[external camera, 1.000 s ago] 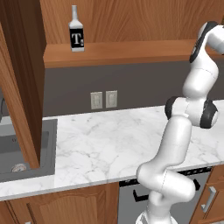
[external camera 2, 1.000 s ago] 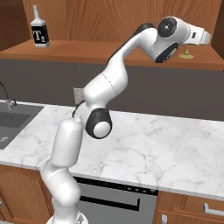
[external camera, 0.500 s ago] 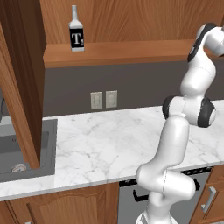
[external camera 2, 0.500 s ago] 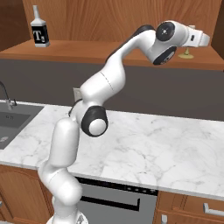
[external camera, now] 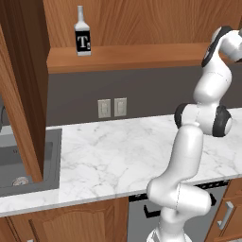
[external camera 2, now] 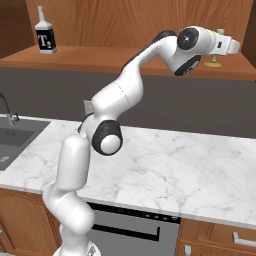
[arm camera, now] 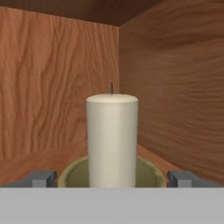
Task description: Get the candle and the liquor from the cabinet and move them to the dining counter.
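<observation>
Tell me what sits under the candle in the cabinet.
The candle stands upright on its round olive-gold base, which rests on the cabinet shelf. The base's front edge and the shelf right below it are covered at the frame's bottom.

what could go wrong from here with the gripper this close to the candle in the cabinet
1. The pale cream pillar candle on its flat round olive-gold base stands upright between the open gripper fingertips; pushing further forward before closing could tip it or shove it back.
2. It sits near the corner of the reddish-brown wooden cabinet, so a finger might scrape the side wall.
3. Closing low could catch the wide base rather than the pillar, giving a poor grip.
</observation>
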